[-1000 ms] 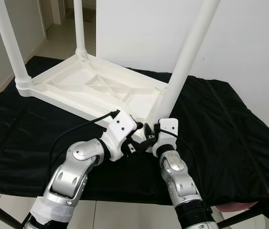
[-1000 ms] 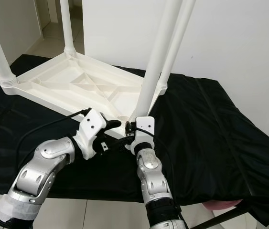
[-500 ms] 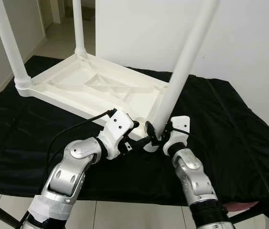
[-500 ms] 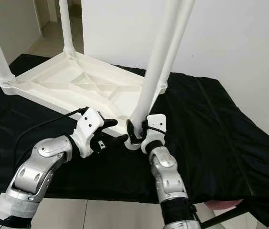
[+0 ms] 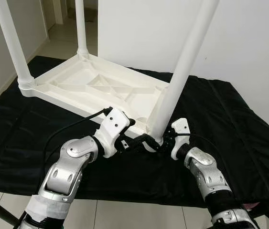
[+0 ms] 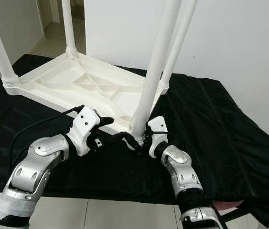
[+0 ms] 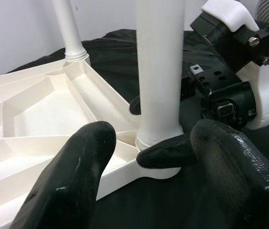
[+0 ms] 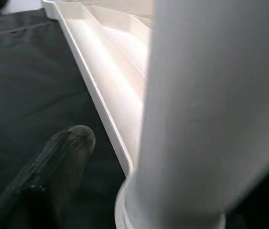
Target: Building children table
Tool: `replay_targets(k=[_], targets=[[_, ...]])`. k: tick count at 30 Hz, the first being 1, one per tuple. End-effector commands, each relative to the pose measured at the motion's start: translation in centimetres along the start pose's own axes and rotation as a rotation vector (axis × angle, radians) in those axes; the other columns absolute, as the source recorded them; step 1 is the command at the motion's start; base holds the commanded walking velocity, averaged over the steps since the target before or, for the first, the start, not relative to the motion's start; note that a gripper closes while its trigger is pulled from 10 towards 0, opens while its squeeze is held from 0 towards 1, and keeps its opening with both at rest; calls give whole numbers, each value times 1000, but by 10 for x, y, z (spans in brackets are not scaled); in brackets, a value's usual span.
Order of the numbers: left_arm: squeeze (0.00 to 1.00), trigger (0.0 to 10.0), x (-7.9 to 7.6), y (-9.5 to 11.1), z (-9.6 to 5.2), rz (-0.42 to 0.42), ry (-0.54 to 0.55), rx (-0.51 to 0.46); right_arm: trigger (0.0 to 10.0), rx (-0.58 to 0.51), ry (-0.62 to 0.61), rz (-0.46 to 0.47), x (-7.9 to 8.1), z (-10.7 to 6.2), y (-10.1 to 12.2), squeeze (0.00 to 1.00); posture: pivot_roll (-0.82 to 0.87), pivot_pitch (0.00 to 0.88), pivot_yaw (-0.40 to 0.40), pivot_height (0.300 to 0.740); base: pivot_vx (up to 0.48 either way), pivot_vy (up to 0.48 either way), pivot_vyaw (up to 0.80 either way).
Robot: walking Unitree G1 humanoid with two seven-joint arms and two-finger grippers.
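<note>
Looks mostly done to me. The white plastic children's tabletop lies upside down, ribbed underside up, on the black cloth in the middle of the frame. I count four round white plastic legs standing up from its corners: one at upper left, one at the far top, one behind on the right, and the near leg running up to the top right.

That near leg is the one being worked on, probably being seated or twisted tight in its corner socket.

Two grippers, both at its base, lower centre. The left gripper has its fingers spread apart, facing the leg. The right gripper has its fingers open on either side of the leg's foot.
</note>
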State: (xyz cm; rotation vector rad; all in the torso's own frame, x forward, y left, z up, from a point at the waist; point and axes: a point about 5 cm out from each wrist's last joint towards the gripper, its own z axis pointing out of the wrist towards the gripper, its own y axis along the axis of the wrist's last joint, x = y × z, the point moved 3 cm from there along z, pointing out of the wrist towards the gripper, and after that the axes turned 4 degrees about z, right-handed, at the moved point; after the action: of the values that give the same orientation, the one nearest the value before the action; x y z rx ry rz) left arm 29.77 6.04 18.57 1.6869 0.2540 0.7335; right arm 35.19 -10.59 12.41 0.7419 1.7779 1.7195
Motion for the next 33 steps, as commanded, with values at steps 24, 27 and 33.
replay_targets(k=[24, 27, 33], targets=[[0, 10000, 6, 1, -5, 5, 124, 5, 0, 106, -49, -5, -6, 4, -31, 0, 88, 0, -163, 740, 0, 0, 0], [0, 10000, 2, 1, -3, -1, 112, 0, 0, 100, -187, -2, -14, 0, -32, 0, 76, 0, -169, 740, 0, 0, 0], [0, 10000, 0, 0, -1, -6, 104, -2, 0, 51, -364, 61, -15, -4, -27, 0, 62, 0, -171, 740, 0, 0, 0]])
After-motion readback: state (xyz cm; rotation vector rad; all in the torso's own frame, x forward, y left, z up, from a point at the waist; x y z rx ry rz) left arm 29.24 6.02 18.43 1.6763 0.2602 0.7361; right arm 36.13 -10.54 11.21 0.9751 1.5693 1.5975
